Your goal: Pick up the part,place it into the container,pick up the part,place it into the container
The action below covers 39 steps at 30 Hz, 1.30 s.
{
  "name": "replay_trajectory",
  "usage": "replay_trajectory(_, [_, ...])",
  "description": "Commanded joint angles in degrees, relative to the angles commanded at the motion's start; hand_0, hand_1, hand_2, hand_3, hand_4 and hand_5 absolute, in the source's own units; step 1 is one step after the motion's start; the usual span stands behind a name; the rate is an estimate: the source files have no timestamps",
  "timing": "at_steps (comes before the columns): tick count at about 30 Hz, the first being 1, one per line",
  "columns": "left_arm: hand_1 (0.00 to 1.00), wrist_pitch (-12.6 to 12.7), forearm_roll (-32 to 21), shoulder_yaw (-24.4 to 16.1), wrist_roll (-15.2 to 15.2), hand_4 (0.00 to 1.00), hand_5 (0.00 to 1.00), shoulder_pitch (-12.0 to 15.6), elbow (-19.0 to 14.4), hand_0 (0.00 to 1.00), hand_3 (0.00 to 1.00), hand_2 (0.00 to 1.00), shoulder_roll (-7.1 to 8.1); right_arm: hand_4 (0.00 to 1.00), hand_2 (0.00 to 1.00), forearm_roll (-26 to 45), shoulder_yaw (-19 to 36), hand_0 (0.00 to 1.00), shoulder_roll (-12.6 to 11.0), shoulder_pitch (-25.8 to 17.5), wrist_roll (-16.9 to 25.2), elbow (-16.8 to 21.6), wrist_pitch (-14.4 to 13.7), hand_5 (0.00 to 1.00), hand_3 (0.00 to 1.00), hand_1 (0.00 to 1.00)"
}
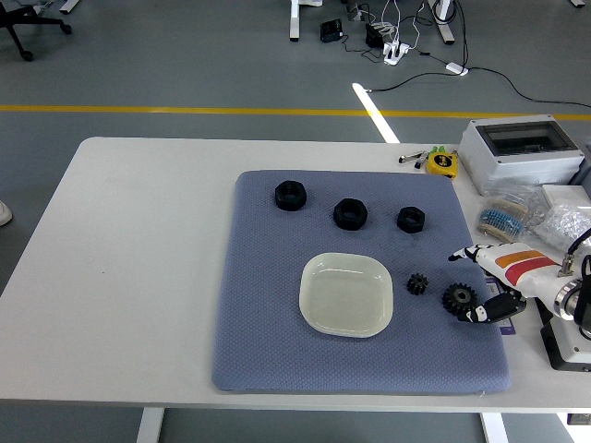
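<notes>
Right robot hand [482, 282] at lower right of frame, fingers spread wide around the larger black gear [457, 297], not closed on it. Gear lies on blue mat [268, 341], right of smaller gear [417, 283] and white dish [346, 294].

We see a grey floor [185, 55] crossed by 1 yellow line [138, 110] and a short white stripe [374, 111]. Beyond it, cables and a white power strip [395, 51] lie near desk legs [294, 18]. An office chair's base [28, 28] shows top left. Light is even, without hard shadows.
</notes>
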Motion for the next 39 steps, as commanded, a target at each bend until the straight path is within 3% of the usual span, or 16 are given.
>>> replay_trajectory(10, [0.640, -0.05, -0.08, 0.02, 0.05, 0.678, 0.635, 0.23, -0.03, 0.708, 0.581, 0.674, -0.04, 0.998, 0.788, 2.93, -3.20, 0.683, 0.84, 1.41, 0.37, -3.79, -0.78, 0.400, 0.844, 0.721])
replay_trajectory(11, [0.640, -0.05, -0.07, 0.01, 0.06, 0.678, 0.635, 0.27, -0.03, 0.708, 0.581, 0.674, -0.04, 0.998, 0.788, 3.14, -3.26, 0.683, 0.92, 1.42, 0.40, -4.11, -0.66, 0.400, 0.844, 0.721])
replay_trajectory(12, [0.641, -0.05, -0.08, 0.01, 0.07, 0.678, 0.634, 0.30, -0.03, 0.708, 0.581, 0.674, -0.05, 0.998, 0.725, 3.25, -3.24, 0.630, 0.99, 1.40, 0.44, -4.33, -0.50, 0.354, 0.805, 0.655])
replay_trajectory(17, [0.641, -0.06, 0.07, -0.16, 0.13, 0.678, 0.634, 0.50, -0.03, 0.708, 0.581, 0.674, -0.03, 0.998, 0.725, 3.96, -2.94, 0.630, 0.98, 1.25, 1.03, -5.22, 0.41, 0.354, 0.805, 0.655])
replay_trajectory(18, [0.642, -0.08, 0.20, -0.24, 0.16, 0.678, 0.635, 0.52, -0.03, 0.708, 0.582, 0.674, -0.03, 0.847, 0.628, 4.04, -2.89, 0.526, 0.97, 1.24, 1.09, -5.36, 0.45, 0.251, 0.625, 0.555])
replay_trajectory(23, [0.642, -0.12, 0.45, -0.35, 0.24, 0.678, 0.635, 0.59, -0.05, 0.708, 0.582, 0.674, -0.02, 0.847, 0.628, 4.14, -2.87, 0.526, 1.06, 1.08, 1.19, -6.40, 0.36, 0.251, 0.625, 0.555])
replay_trajectory(24, [0.643, -0.12, 0.43, -0.31, 0.23, 0.678, 0.635, 0.59, -0.06, 0.708, 0.581, 0.672, -0.02, 0.748, 0.534, 4.18, -2.90, 0.489, 1.06, 1.03, 1.19, -6.50, 0.29, 0.199, 0.503, 0.484])
replay_trajectory(35, [0.648, -0.25, 0.99, -0.53, 0.32, 0.678, 0.635, 0.70, -0.13, 0.708, 0.582, 0.672, -0.10, 0.701, 0.482, 3.75, -3.08, 0.469, 0.93, 0.62, 0.51, -6.34, -1.51, 0.186, 0.482, 0.438])
replay_trajectory(36, [0.649, -0.26, 1.05, -0.56, 0.34, 0.678, 0.634, 0.67, -0.14, 0.709, 0.581, 0.672, -0.10, 0.738, 0.445, 3.74, -3.02, 0.363, 0.87, 0.65, 0.51, -6.25, -1.70, 0.134, 0.473, 0.399])
replay_trajectory(39, [0.649, -0.28, 0.99, -0.44, 0.30, 0.678, 0.634, 0.56, -0.16, 0.709, 0.581, 0.672, -0.09, 0.738, 0.445, 3.72, -2.86, 0.363, 0.71, 0.74, 0.56, -6.03, -2.21, 0.134, 0.473, 0.399])
